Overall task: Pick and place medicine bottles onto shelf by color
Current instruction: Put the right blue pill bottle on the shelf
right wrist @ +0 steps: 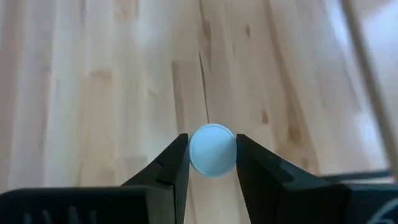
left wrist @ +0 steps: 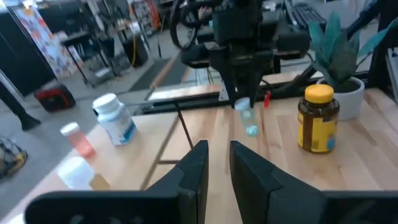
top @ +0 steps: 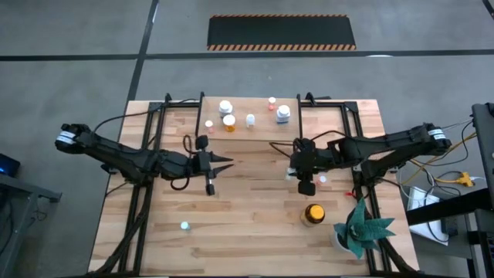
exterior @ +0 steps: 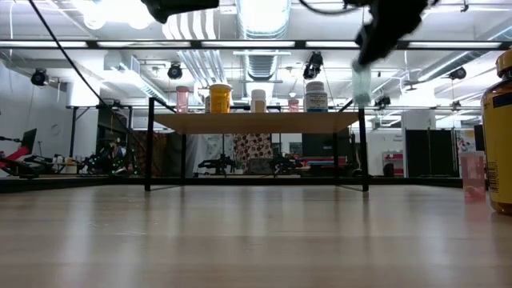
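My right gripper (top: 293, 168) is over the middle of the table, shut on a small pale-blue-capped vial (right wrist: 212, 149), which also shows in the low view (exterior: 362, 84) and in the left wrist view (left wrist: 247, 118). My left gripper (top: 228, 164) is to its left, empty, with its fingers nearly together (left wrist: 219, 163). The light-wood shelf (top: 262, 133) stands on thin black legs at the far edge and bears several bottles: white (top: 225, 106), orange (top: 228, 122), pale-blue (top: 250, 120), red (top: 272, 102) and a larger white one (top: 283, 115). An amber bottle (top: 313, 214) stands upright on the table at the near right. My right gripper pinches the vial's round pale-blue cap (right wrist: 194, 154) between its two fingers, one on each side. The fingers come from above, pointing down. The vial hangs below them, about upright and lifted well clear of the table (exterior: 362, 88).
A green spiky plant (top: 361, 228) in a white pot stands at the near right corner beside the amber bottle. A loose pale-blue vial (top: 184, 226) stands at the near left, and a small red one (top: 323, 179) stands under the right arm. Bare tabletop lies between the arms and the shelf.
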Motion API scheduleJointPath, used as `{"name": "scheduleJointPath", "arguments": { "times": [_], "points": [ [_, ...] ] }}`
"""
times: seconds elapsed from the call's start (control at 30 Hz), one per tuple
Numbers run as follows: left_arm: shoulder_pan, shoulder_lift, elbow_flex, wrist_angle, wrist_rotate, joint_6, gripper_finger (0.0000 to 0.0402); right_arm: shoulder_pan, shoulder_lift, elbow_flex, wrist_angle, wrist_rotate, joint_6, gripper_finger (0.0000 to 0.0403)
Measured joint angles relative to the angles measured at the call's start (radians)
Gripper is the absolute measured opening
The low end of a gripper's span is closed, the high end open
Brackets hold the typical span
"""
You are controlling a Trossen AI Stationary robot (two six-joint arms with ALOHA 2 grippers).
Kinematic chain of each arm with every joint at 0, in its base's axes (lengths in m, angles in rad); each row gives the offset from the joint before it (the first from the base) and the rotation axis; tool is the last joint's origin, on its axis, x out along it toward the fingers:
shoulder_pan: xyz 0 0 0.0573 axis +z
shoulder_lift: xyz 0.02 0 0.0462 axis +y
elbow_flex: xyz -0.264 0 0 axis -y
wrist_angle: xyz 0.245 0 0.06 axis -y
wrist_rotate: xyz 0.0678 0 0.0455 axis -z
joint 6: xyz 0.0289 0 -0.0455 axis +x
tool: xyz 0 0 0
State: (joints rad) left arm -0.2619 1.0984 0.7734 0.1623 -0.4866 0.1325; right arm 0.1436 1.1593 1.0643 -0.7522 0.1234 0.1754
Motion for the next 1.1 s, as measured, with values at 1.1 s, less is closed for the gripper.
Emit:
{"name": "scheduleJointPath", "arguments": {
  "times": [1.1],
  "points": [
    [-0.001, -0.166, -0.179, 0.274, -0.001, 0.091, 0.0047, -0.533, 0.589, 0.877, -0.292, -0.074, -0.451, 0.0102]
  ]
}}
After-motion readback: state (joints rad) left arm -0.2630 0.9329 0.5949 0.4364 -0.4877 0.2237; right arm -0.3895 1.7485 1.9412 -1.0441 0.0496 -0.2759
